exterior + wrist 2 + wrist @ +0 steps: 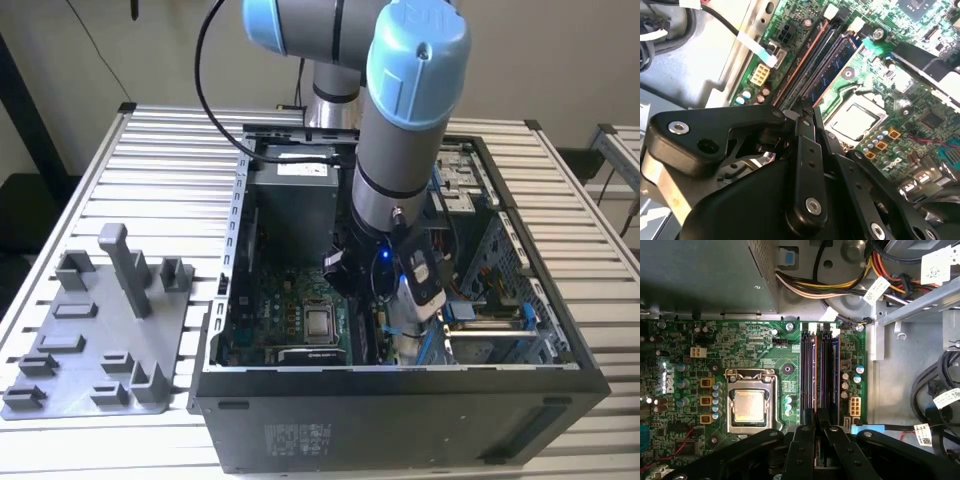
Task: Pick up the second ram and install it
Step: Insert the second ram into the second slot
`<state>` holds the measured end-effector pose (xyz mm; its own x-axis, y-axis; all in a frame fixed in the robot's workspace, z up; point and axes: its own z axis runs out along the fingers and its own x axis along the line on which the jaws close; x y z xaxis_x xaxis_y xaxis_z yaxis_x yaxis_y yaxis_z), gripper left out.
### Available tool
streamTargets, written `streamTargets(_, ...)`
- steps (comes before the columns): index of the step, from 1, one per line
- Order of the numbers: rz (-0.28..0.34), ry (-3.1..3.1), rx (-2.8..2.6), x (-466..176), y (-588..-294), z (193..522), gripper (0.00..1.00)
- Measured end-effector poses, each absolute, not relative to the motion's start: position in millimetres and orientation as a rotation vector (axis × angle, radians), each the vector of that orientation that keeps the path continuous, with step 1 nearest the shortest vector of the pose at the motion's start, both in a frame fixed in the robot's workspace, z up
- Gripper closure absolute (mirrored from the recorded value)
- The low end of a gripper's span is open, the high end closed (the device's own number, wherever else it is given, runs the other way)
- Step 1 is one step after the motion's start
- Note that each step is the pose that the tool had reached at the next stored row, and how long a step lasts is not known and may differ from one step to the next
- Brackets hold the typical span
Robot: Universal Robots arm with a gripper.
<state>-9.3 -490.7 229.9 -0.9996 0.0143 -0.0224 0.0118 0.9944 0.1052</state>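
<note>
The exterior view shows one tabletop (170,150), one case (400,410) at centre, one arm (400,130) and one grey tray (100,360) at lower left. Both wrist views show the motherboard (760,340) and one CPU (749,405). The ram (837,55) (834,370) stands in a slot, just beyond the tool (805,117) (814,422). Tool state: shut.

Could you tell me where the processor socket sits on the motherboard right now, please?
In both wrist views the processor socket lies flat on the green motherboard, beside the memory slots and close to the gripper.
</note>
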Motion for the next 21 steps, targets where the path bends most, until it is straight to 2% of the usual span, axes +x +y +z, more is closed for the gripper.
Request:
streamTargets(4, 0.208, 3.11, 0.02, -9.6, -490.6, 228.5, 0.86)
streamTargets(21, 0.211, 3.11, 0.021, -11.2, -492.6, 225.2, 0.86)
